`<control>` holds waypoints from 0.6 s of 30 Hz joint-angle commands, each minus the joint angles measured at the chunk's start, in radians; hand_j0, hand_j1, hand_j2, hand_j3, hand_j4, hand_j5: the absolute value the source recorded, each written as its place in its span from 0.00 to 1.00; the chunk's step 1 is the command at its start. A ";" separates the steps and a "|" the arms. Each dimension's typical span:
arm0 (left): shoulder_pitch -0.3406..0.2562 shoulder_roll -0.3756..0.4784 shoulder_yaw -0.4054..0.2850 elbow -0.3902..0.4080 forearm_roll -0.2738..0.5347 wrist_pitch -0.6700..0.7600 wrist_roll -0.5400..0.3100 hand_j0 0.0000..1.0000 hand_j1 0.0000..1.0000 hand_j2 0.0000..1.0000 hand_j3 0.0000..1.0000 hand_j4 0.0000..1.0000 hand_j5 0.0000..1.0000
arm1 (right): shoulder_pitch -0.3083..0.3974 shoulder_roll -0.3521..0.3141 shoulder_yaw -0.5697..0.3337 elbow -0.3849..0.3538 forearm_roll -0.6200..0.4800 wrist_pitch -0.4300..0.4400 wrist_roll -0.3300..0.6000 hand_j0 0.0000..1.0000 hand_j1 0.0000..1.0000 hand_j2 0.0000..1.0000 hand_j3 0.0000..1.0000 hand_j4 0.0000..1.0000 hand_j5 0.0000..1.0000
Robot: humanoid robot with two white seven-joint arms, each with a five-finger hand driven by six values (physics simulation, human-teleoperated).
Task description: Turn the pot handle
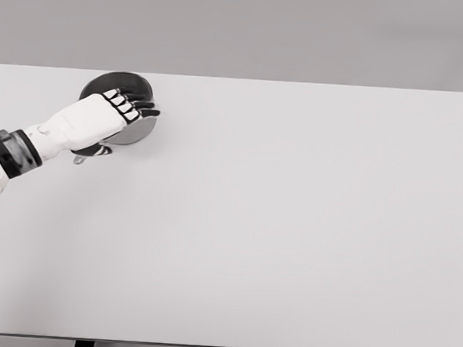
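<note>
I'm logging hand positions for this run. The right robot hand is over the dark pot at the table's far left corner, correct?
Not quite: it is the left robot hand, since its arm enters from the picture's left in the head view. The rest holds: it sits over the dark pot near the far left corner of the table. No right arm shows.

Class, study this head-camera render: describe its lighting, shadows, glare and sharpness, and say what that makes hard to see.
Head view: flat, even light on the white table, with no glare and only a faint shadow beside the pot; the picture is slightly soft; the left hand covers much of the dark pot, so its grip and the handle are unclear.
</note>
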 commanded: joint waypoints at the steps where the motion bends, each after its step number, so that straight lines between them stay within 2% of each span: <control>1: 0.002 0.010 0.008 0.007 0.005 0.001 0.001 1.00 1.00 1.00 1.00 1.00 1.00 | 0.000 0.000 0.000 0.000 0.000 0.000 0.000 1.00 1.00 1.00 1.00 1.00 1.00; 5: 0.009 0.011 0.014 0.026 0.007 0.001 0.001 1.00 1.00 1.00 1.00 1.00 1.00 | 0.000 0.000 0.000 0.000 0.000 0.000 0.000 1.00 1.00 1.00 1.00 1.00 1.00; 8: 0.011 0.013 0.051 0.055 0.005 0.001 -0.001 1.00 1.00 1.00 1.00 1.00 1.00 | 0.000 0.000 0.000 0.000 0.000 0.000 0.000 1.00 1.00 1.00 1.00 1.00 1.00; 18: 0.017 0.042 0.091 0.058 0.005 0.001 -0.002 1.00 1.00 1.00 1.00 1.00 1.00 | 0.000 0.000 0.000 0.000 0.000 0.000 0.000 1.00 1.00 1.00 1.00 1.00 1.00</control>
